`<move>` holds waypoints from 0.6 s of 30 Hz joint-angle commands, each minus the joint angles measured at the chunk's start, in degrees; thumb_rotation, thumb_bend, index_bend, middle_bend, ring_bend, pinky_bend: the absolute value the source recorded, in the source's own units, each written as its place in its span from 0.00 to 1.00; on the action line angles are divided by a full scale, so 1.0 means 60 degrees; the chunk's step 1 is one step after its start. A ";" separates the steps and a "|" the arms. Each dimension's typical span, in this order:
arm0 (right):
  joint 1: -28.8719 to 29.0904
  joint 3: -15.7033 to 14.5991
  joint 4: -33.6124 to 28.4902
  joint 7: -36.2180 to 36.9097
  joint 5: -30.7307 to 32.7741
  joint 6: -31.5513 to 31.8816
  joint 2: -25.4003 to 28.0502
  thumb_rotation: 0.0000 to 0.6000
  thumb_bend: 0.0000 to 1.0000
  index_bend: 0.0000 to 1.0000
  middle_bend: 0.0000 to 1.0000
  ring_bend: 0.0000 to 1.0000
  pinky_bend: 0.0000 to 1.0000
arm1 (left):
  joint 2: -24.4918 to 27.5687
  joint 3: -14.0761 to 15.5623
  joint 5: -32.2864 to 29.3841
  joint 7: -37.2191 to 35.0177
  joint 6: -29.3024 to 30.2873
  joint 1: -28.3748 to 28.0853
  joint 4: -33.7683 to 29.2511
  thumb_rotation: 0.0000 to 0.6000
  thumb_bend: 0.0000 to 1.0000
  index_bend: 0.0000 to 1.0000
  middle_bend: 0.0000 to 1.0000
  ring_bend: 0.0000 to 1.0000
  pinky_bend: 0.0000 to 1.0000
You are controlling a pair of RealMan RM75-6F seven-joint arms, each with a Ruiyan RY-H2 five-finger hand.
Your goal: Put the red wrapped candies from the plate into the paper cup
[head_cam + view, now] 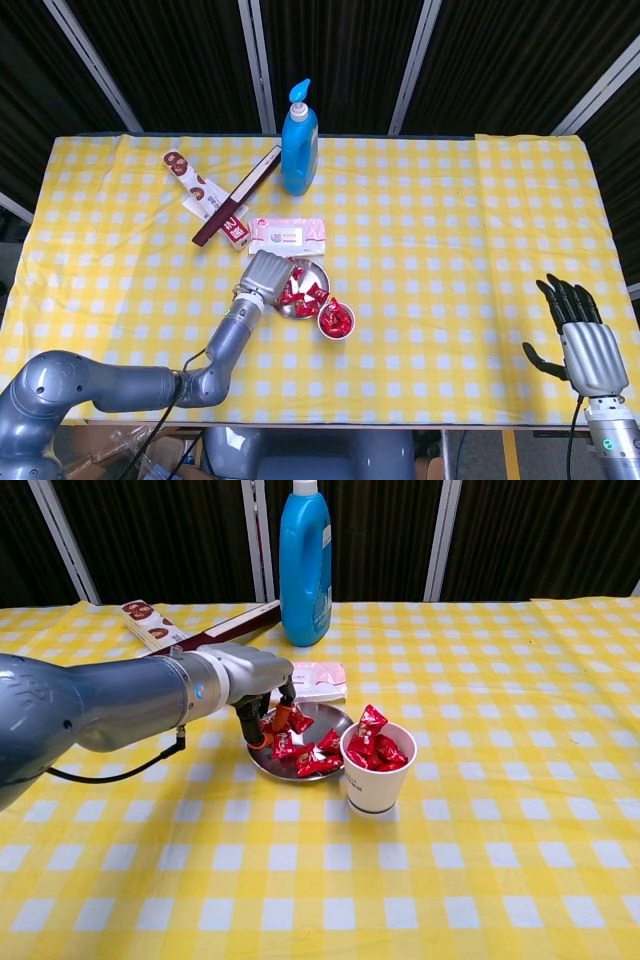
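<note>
- While the left hand (255,675) hovers over the steel plate (262,764), its fingers (282,718) reach for one red wrapped candy (297,720).
- Paper cup (377,780) stands just beside.
- Right hand (583,338) rests released, fingers apart.

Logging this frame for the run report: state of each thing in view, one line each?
left hand: above the plate's left edge, reaching for a red candy
held candy: none yet
plate: still has several candies
paper cup: upright, heaped with candies
right hand: open, idle at the table's right edge
blue pump bottle: upright, capped
</note>
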 commanded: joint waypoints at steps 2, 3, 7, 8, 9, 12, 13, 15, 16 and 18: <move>-0.0012 -0.0005 -0.0003 -0.0015 -0.0006 0.0020 -0.0005 1.00 0.36 0.00 0.00 0.00 0.00 | -0.0122 0.0064 -0.0138 0.0070 -0.0096 -0.0035 0.0104 1.00 0.40 0.48 0.85 0.91 0.95; -0.0008 -0.0001 0.0003 -0.0018 -0.0003 0.0016 -0.0009 1.00 0.36 0.00 0.00 0.00 0.00 | -0.0162 0.0066 -0.0147 0.0064 -0.0118 -0.0042 0.0141 1.00 0.40 0.48 0.85 0.91 0.95; 0.0000 0.0005 0.0002 -0.0018 0.0009 0.0004 -0.0012 1.00 0.36 0.00 0.00 0.00 0.00 | -0.0382 0.0051 -0.0100 0.0008 -0.0184 -0.0085 0.0379 1.00 0.40 0.48 0.85 0.91 0.95; 0.0000 0.0004 -0.0004 -0.0016 0.0011 0.0001 -0.0008 1.00 0.36 0.00 0.00 0.00 0.00 | -0.0418 0.0058 -0.0097 0.0017 -0.0197 -0.0096 0.0417 1.00 0.40 0.49 0.85 0.91 0.95; -0.0002 0.0006 -0.0005 -0.0012 0.0014 0.0002 -0.0006 1.00 0.36 0.00 0.00 0.00 0.00 | -0.0466 0.0073 -0.0096 0.0041 -0.0211 -0.0113 0.0470 1.00 0.40 0.49 0.86 0.91 0.95; -0.0005 0.0003 -0.0006 0.0001 0.0012 0.0005 -0.0002 1.00 0.36 0.00 0.00 0.00 0.00 | -0.0558 0.0139 -0.0087 0.0133 -0.0204 -0.0144 0.0577 1.00 0.42 0.56 0.87 0.91 0.95; -0.0004 0.0001 -0.0007 0.0003 0.0012 0.0000 0.0000 1.00 0.36 0.00 0.00 0.00 0.00 | -0.0590 0.0151 -0.0065 0.0147 -0.0181 -0.0148 0.0610 1.00 0.43 0.59 0.87 0.92 0.95; -0.0004 -0.0002 -0.0011 0.0009 0.0008 -0.0003 0.0004 1.00 0.36 0.00 0.00 0.00 0.00 | -0.0669 0.0165 0.0013 0.0128 -0.0115 -0.0131 0.0670 1.00 0.46 0.63 0.89 0.92 0.95; -0.0005 -0.0002 -0.0012 0.0014 0.0008 -0.0002 0.0005 1.00 0.36 0.00 0.00 0.00 0.00 | -0.0688 0.0160 0.0047 0.0108 -0.0090 -0.0120 0.0679 1.00 0.47 0.65 0.89 0.92 0.95; -0.0011 -0.0005 -0.0013 0.0018 0.0001 0.0009 0.0010 1.00 0.36 0.00 0.00 0.00 0.00 | -0.0725 0.0156 0.0163 0.0047 -0.0013 -0.0083 0.0698 1.00 0.48 0.67 0.90 0.92 0.95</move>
